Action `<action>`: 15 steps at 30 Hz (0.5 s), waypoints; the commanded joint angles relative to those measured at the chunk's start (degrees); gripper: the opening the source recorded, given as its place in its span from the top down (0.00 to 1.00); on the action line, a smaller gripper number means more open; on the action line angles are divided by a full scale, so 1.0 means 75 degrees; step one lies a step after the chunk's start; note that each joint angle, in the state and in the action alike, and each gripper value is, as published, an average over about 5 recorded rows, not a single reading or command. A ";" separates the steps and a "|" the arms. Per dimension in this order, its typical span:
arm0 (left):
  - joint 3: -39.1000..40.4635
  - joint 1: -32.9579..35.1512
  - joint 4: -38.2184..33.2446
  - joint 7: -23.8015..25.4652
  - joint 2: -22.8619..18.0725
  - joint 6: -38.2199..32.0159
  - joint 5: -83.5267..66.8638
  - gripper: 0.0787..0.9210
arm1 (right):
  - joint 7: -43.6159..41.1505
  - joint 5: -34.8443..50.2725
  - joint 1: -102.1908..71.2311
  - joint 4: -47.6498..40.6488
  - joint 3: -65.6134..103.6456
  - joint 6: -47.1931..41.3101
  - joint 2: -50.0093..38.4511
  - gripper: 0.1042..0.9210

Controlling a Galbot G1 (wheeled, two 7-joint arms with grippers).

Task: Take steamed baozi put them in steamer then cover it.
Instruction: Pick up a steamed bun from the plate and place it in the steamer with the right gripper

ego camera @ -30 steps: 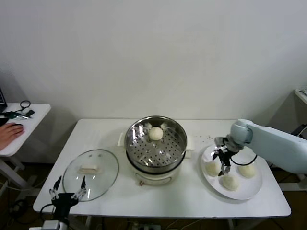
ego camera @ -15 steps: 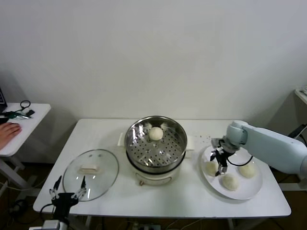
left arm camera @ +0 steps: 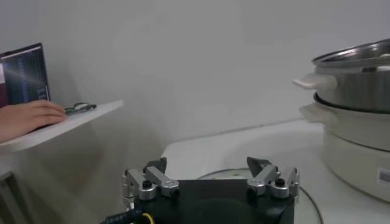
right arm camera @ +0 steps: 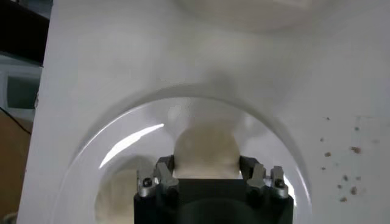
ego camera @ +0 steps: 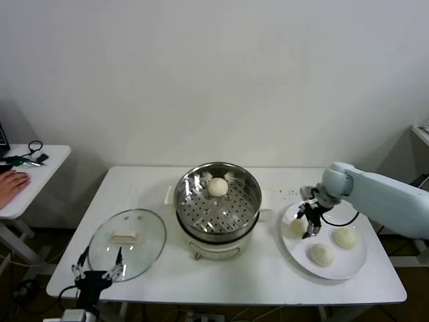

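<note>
A plain white wall is backing a white table [ego camera: 268, 282], and everything for the job is sitting out on it.

Over on the right side, the right gripper [ego camera: 307, 225] is pinching a baozi [right arm camera: 204, 149] between its fingers, closed snugly on the bun's sides, right above the white plate [ego camera: 348, 268] near its inner edge. From the wrist camera the bun is filling the gap between the two fingers, with the plate's rim curving around it. The forearm is reaching in from the right edge of the table, bent at the wrist so the claw is pointing down onto the plate. Two more buns [ego camera: 334, 245] are lying on the plate just beside the gripped one.

To my eye this is the pick-up step for the second bun. One bun [ego camera: 218, 186] is already sitting on the perforated tray of the steamer [ego camera: 191, 204], toward the back. The next move is calling for a clean lift and a carry leftward over the steel rim, high enough not to clip it, then a gentle release on the tray clear of the first bun.

The cover [ego camera: 127, 241] is lying flat on the table to the left of the steamer. The left gripper [ego camera: 97, 269] is hanging at the table's front left edge, just beside the cover, fingers spread wide and holding nothing.
</note>
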 commanded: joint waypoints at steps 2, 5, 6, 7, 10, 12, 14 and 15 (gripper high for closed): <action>0.0322 0.0045 -0.0092 -0.0064 -0.0090 0.0023 0.0094 0.12 | -0.0091 0.1760 0.3020 0.0258 -0.1525 0.0156 -0.0031 0.29; 0.0456 0.0030 -0.0135 -0.0089 -0.0104 0.0027 0.0154 0.12 | -0.0096 0.2441 0.3898 0.0313 -0.2042 0.0100 0.0300 0.29; 0.0493 0.0035 -0.0157 -0.0088 -0.0097 0.0028 0.0170 0.12 | -0.0099 0.2617 0.4090 0.0321 -0.2133 0.0058 0.0425 0.29; 0.0522 0.0045 -0.0177 -0.0086 -0.0086 0.0029 0.0182 0.12 | -0.0102 0.2757 0.4222 0.0323 -0.2185 0.0013 0.0539 0.29; 0.0621 0.0099 -0.0249 -0.0090 -0.0040 0.0026 0.0229 0.12 | -0.0084 0.3188 0.4530 0.0372 -0.2305 -0.0161 0.0955 0.29; 0.0716 0.0140 -0.0292 -0.0113 -0.0022 0.0024 0.0262 0.12 | -0.0010 0.3493 0.4618 0.0457 -0.2357 -0.0301 0.1261 0.29; 0.0812 0.0165 -0.0318 -0.0146 -0.0032 0.0031 0.0283 0.12 | 0.0116 0.3716 0.4571 0.0522 -0.2344 -0.0444 0.1565 0.29; 0.0851 0.0170 -0.0325 -0.0157 -0.0043 0.0037 0.0285 0.12 | 0.0191 0.3779 0.4501 0.0527 -0.2304 -0.0518 0.1720 0.29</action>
